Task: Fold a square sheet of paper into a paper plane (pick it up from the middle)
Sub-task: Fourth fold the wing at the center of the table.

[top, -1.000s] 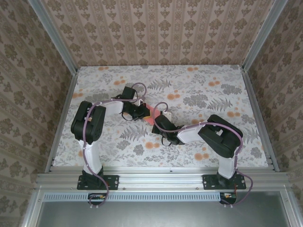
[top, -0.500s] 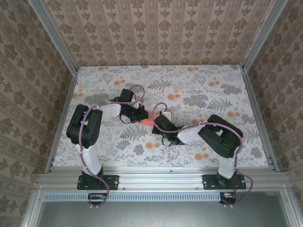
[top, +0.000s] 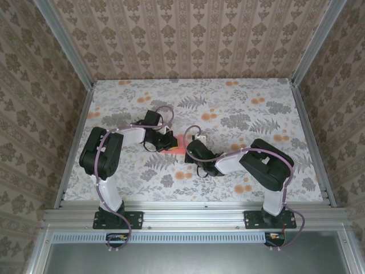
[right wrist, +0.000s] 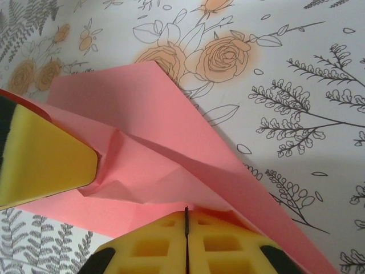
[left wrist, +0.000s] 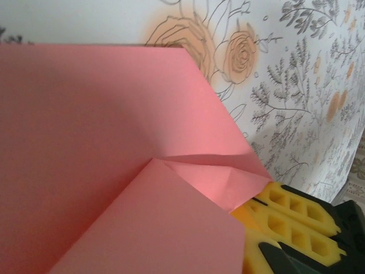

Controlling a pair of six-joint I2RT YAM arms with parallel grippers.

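left fingers (left wrist: 285,212) and right fingers (right wrist: 149,251), two closed pairs, pinch one folded sheet of paper (right wrist: 149,117).

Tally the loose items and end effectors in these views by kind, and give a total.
Pink paper: 1
End effectors: 2 (left end effector, right end effector)
Total: 3

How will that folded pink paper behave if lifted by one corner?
Probably floppy: the pink paper looks thin and is rumpled near its folds. Likely very light, so a push may slide or buckle it. Its creases might stiffen it slightly.
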